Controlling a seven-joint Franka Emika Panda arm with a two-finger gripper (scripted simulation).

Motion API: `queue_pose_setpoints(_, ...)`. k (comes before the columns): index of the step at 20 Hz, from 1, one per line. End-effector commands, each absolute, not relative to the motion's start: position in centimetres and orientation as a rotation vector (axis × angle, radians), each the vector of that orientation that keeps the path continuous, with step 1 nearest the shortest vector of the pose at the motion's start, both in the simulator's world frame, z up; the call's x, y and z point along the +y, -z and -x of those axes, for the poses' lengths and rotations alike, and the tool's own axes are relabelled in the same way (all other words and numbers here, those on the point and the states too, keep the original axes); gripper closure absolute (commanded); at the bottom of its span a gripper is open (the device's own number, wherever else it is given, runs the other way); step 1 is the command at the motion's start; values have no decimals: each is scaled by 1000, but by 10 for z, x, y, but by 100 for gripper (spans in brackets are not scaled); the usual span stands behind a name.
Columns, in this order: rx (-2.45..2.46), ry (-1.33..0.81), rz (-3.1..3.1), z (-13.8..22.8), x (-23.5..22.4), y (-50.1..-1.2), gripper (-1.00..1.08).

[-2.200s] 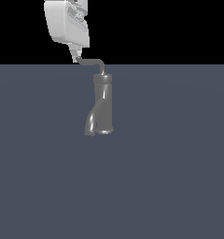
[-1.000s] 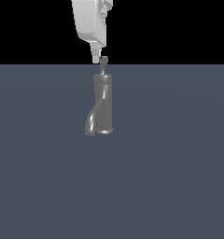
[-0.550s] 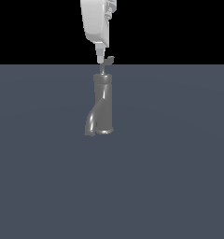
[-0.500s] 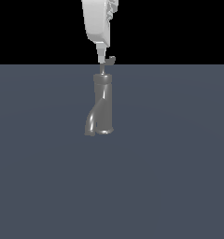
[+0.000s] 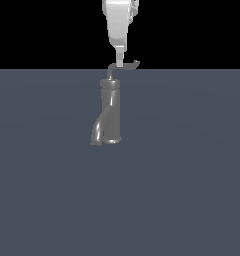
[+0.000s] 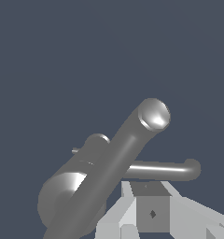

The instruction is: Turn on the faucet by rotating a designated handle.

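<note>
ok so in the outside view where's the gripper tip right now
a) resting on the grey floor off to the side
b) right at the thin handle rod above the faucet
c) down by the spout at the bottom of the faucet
b: the gripper reaches down from above and meets the horizontal arm of the handle, just over the top of the faucet.

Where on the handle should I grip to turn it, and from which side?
Take the handle on its long horizontal arm, near the knobbed tip, coming down from above, where the gripper already hangs. The arm is thin and juts sideways above the faucet, so fingers can likely straddle it, and the outer end gives the most leverage. The bend sits close to the body.
</note>
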State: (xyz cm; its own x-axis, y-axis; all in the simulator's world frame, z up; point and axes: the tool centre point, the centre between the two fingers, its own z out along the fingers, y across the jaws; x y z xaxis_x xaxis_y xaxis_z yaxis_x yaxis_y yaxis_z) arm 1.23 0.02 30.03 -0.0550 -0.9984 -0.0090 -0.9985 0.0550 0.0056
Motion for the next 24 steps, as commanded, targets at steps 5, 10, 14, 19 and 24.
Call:
queue_pose_setpoints(5, 2272, -17, 2160, -21, -6, -300, 108)
queue_pose_setpoints(10, 2283, -15, 2149, -34, -15, -300, 108)
queue_pose_setpoints(14, 2292, -13, 2141, -44, -21, -300, 108)
queue_pose_setpoints(19, 2303, -10, 2131, -55, -29, -300, 108)
queue_pose_setpoints(24, 2313, -8, 2121, -67, -37, -300, 108)
